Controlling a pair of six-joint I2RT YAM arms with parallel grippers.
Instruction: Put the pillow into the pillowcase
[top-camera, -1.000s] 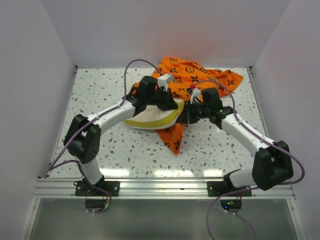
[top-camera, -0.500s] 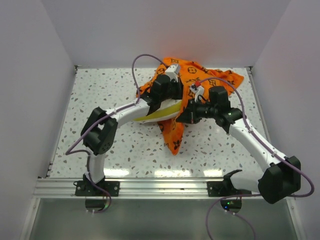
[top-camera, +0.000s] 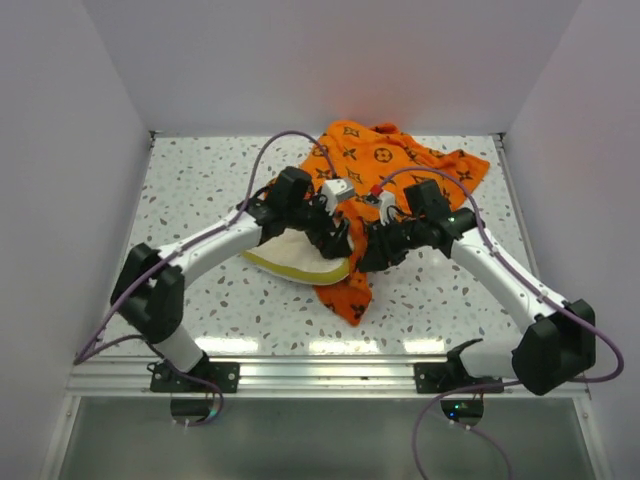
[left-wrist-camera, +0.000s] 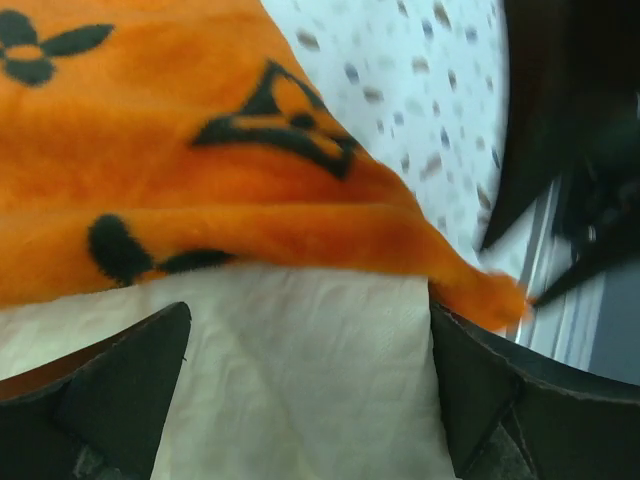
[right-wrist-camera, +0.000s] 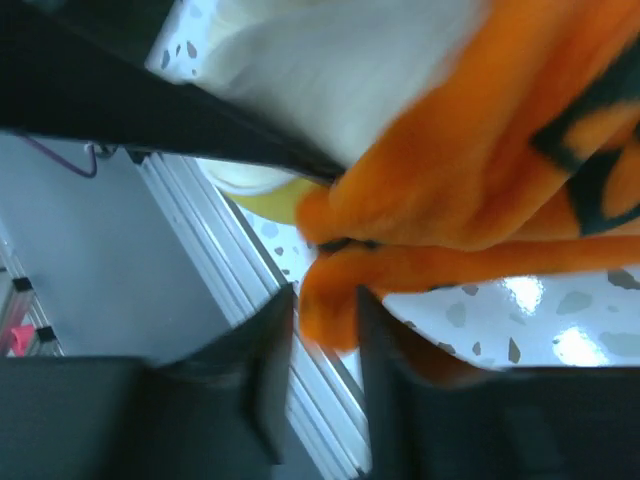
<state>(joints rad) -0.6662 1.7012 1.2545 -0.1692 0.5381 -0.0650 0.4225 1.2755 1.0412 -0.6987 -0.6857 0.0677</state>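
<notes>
The left gripper (left-wrist-camera: 308, 335) has its jaws spread wide over the pillow (top-camera: 288, 256). Only the end just ahead of it tucks under the pillowcase (top-camera: 392, 160), and most lies outside. The right gripper (right-wrist-camera: 325, 300) has its fingers parted around the case's edge. The opening itself seems hidden beneath both wrists.

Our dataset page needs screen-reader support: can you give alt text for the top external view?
The left arm and right arm reach inward and meet at the middle of a speckled table, over a cream pillow with a yellow edge. A crumpled orange pillowcase with dark motifs overlaps the pillow's right end and bunches toward the far edge.
</notes>
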